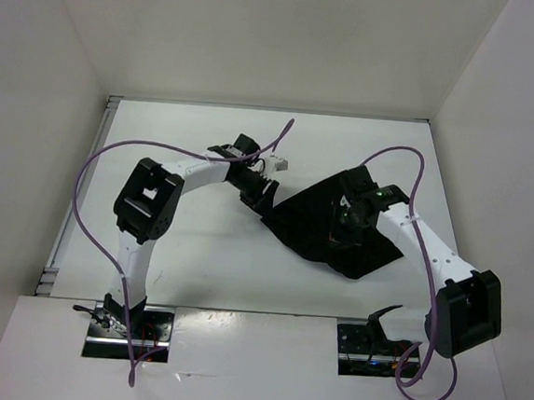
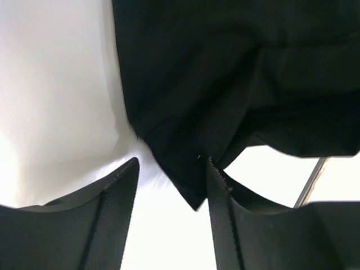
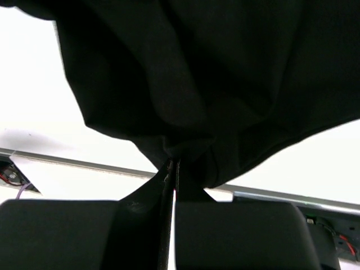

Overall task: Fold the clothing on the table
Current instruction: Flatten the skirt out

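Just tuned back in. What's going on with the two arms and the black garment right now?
Both arms are working on the clothing, which sits bunched on the right half of the table, not yet folded flat. The right gripper is pinched shut on a gather of the fabric. The left gripper is open, with a corner of the garment hanging between its fingers but not clamped.

Clothing (image 1: 304, 224) plain blk; table (image 1: 215, 263) wht; cables (image 1: 77, 193) purple.

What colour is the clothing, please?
Plain black, no pattern; the clothing shows best in the top external view.
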Controlling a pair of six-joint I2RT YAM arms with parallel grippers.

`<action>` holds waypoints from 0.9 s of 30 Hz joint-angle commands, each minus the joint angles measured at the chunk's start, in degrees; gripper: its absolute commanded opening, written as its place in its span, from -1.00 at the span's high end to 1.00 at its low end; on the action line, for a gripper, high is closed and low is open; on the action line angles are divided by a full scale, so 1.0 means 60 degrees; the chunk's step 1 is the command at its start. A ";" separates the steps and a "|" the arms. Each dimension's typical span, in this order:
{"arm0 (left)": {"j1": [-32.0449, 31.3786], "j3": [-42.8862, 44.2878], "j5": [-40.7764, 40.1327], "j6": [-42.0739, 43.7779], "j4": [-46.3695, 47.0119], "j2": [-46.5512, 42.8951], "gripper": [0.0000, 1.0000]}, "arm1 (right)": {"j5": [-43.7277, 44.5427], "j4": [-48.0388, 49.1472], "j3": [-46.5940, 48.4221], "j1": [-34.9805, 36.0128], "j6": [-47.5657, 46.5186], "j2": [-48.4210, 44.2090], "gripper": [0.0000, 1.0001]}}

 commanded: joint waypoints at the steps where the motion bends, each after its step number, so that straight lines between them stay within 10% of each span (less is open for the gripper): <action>1: -0.0030 -0.0487 -0.0502 0.0333 -0.0497 -0.0762 -0.15 | 0.0066 -0.0617 0.0499 -0.0052 -0.0134 0.0053 1.00; 7: -0.0030 -0.1688 -0.1482 0.0040 -0.0966 -0.1685 0.00 | -0.1003 -0.1657 0.1099 -0.0052 -0.0471 -0.0853 0.31; 13: -0.0030 -0.2100 -0.2331 -0.0252 -0.1318 -0.2360 0.02 | -0.0538 -0.1352 0.1424 -0.0374 0.0506 -0.1120 0.24; 21: -0.0235 0.0343 -0.1106 -0.0341 -0.0821 -0.1498 0.01 | 0.2332 -0.0195 0.0925 -0.0710 0.2589 0.0901 0.97; 27: -0.1039 0.2704 0.0448 -0.0106 -0.0649 0.0085 0.23 | 0.2103 0.0904 0.0106 -0.1602 0.3336 0.1664 1.00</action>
